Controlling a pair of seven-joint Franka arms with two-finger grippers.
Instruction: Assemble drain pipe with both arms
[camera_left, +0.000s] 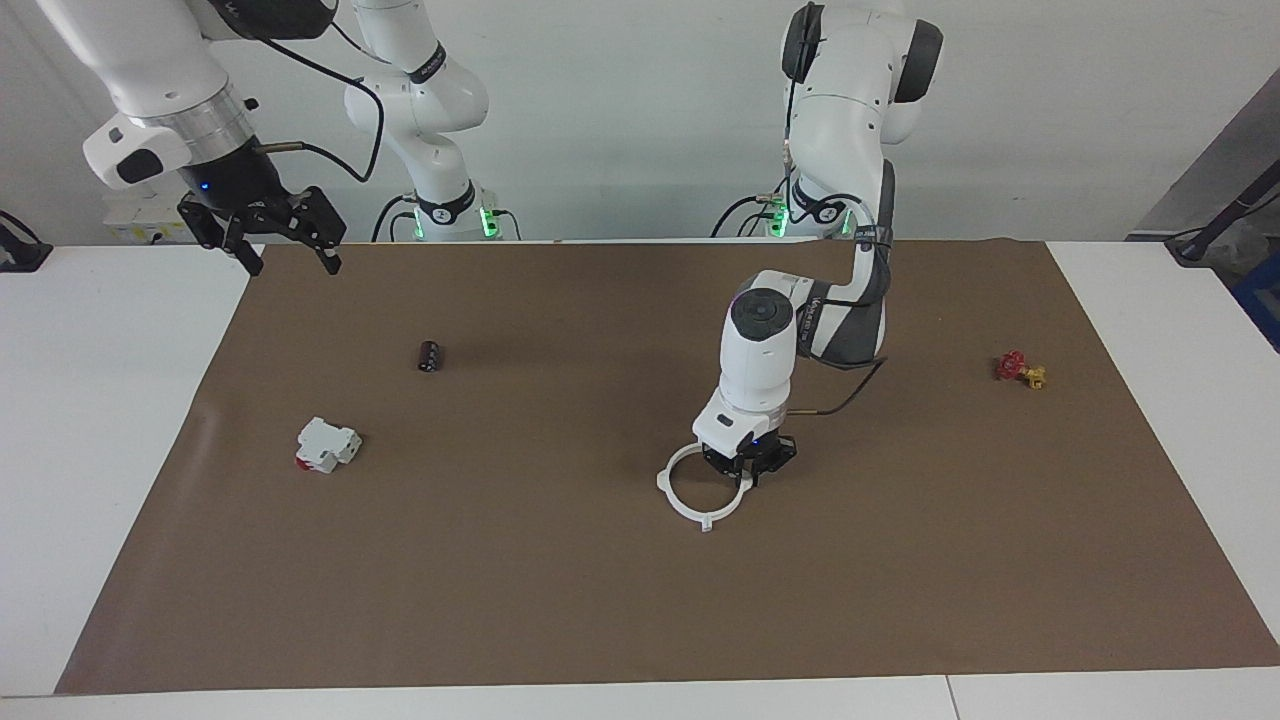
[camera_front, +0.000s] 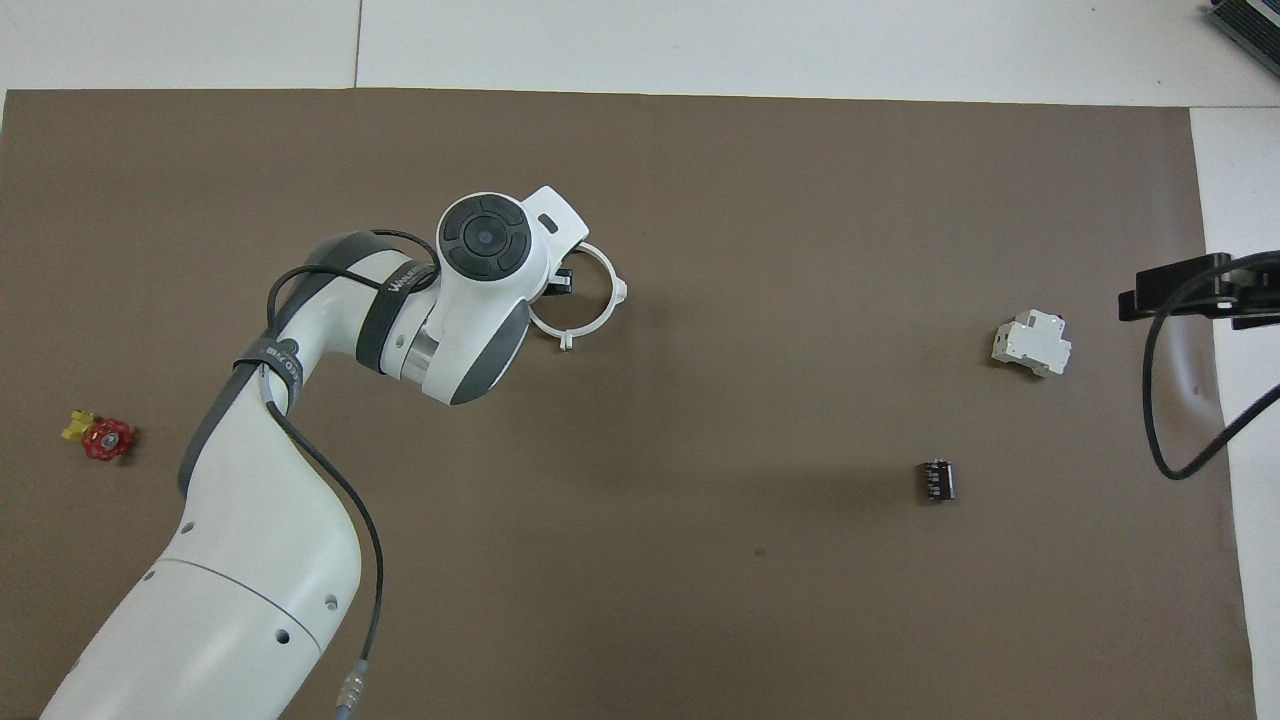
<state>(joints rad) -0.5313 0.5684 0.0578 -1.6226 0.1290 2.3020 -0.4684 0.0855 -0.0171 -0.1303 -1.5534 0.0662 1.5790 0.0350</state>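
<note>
Matt brown paper, glossy white plastic

The brown mat (camera_left: 500, 600) looks like matt, smooth paper — the drain pipe (camera_left: 690, 507) thin white plastic; arm shells (camera_front: 250, 600) glossy, with a brushed-metal wrist ring (camera_left: 205, 110).

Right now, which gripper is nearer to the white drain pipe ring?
Left. The left gripper is shut on the drain pipe ring, at its rim. The right gripper hangs open in the air over the mat's edge at the right arm's end, well apart from the ring.

White jointed arms (camera_left: 760, 360), grey caps, black cables
</note>
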